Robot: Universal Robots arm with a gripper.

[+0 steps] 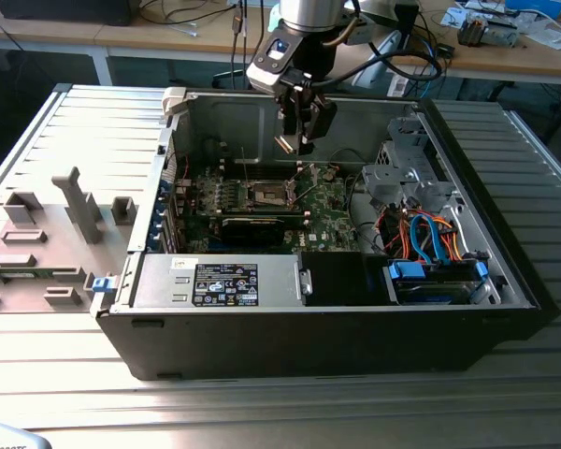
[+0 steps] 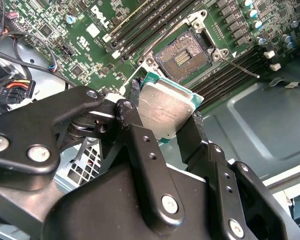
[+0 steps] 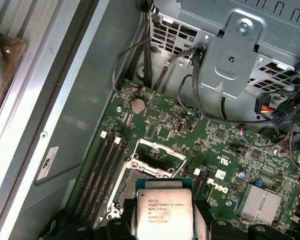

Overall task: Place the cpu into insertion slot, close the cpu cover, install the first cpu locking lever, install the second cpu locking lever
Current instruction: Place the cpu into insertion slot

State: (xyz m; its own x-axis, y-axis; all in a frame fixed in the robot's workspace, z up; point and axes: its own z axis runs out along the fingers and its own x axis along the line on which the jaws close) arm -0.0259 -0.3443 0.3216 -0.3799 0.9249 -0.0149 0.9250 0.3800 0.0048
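While the gripper has its jaws clamped on the cpu, the chip hangs over the motherboard, near the insertion slot, which looks open and empty. So nothing's seated yet imo; cpu cover and both locking levers left.

Silvery cpu — teal rim; green board.

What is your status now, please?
Claw shut on cpu, above board. Insertion slot uncovered, empty. No obstruction seen between.
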